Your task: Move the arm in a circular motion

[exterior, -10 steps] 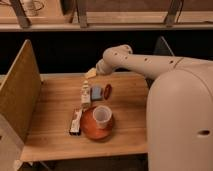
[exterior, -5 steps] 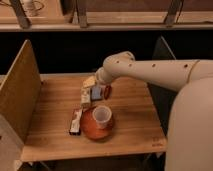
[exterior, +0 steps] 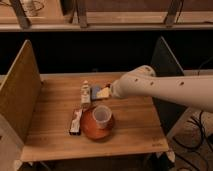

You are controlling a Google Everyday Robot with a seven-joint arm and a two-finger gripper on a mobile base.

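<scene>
The arm (exterior: pixel 165 90) reaches in from the right over the far middle of the table (exterior: pixel 55 135). Its gripper (exterior: pixel 104 93), a pale tip, sits just beside a blue item (exterior: pixel 94 91), beyond the cup (exterior: pixel 101 115) standing on the orange plate (exterior: pixel 89 131). I cannot tell whether it is open or closed.

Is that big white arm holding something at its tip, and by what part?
It cannot be told. The arm has its pale end effector over the table, beside a blue item; no held thing shows.
</scene>
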